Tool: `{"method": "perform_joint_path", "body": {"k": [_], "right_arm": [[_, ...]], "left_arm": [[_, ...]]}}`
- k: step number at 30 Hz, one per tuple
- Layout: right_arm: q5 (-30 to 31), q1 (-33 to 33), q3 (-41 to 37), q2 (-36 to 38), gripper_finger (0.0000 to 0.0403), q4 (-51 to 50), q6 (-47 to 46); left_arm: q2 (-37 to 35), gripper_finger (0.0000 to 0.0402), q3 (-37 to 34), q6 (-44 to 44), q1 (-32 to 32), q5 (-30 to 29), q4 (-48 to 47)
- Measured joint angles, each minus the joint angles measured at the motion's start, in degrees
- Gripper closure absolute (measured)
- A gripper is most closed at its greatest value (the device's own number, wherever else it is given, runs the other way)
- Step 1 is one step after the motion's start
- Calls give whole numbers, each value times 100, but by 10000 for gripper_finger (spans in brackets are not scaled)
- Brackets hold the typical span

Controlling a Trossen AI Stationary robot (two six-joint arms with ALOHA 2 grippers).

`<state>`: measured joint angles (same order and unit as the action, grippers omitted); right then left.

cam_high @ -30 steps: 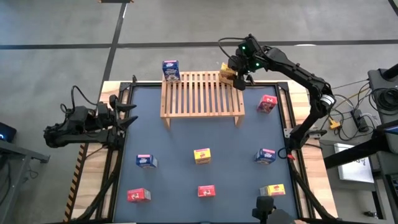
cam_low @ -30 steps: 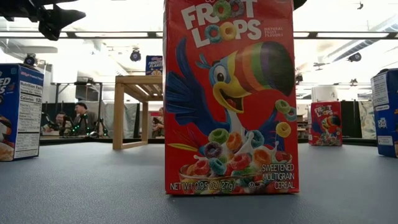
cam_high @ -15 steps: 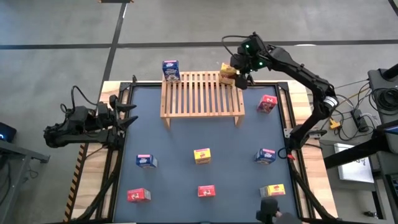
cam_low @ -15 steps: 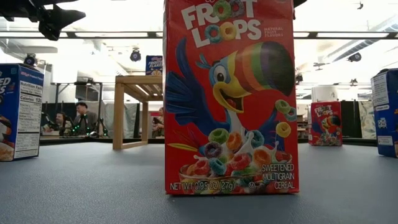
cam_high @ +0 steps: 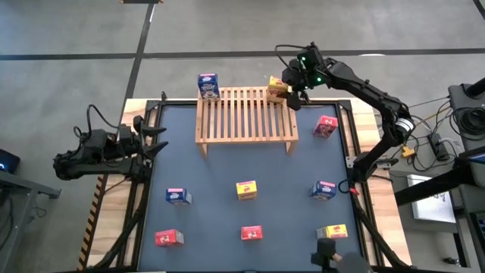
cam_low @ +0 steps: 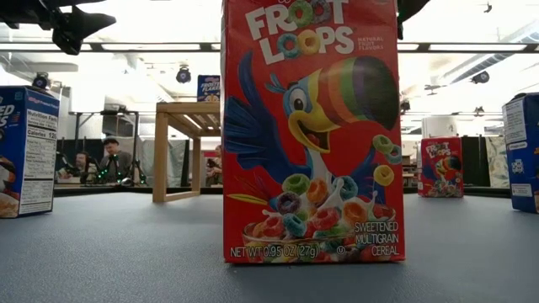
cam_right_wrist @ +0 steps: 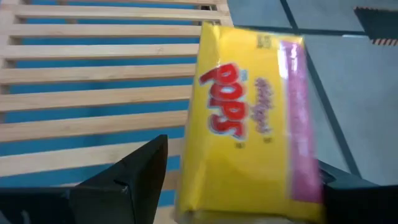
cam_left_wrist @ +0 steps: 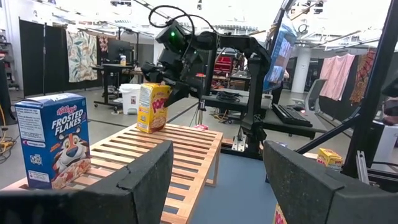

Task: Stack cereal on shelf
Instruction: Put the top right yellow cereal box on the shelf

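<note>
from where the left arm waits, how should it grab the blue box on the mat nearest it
Take the blue box by its two narrow side faces, coming straight down from above. It stands upright and alone on the dark mat, with open space all round, so its top is free and the jaws can likely straddle it. The left gripper sits open at the mat's left edge.

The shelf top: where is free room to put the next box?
The shelf slats are bare between the blue box at one back corner and the yellow box at the other. The right gripper crowds the yellow box's corner.

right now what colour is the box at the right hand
Yellow cardboard Pops box, red lettering; clearest in the right wrist view.
</note>
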<state>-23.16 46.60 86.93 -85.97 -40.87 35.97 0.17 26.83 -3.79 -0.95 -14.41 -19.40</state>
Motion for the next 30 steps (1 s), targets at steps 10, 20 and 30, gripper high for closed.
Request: {"method": "perform_joint_path", "body": {"k": [10,20,30], "right_arm": [[-885,346,-1026,128,167,1271,-289],[-1597,489,-2496,762,172,3632,-838],[-1633,658,-3212,905,199,4601,-1085]], "left_arm": [[1,168,0,-20,0,0,-2],[0,168,0,-22,1,0,-9],[1,168,0,-39,1,-2,-6]]}}
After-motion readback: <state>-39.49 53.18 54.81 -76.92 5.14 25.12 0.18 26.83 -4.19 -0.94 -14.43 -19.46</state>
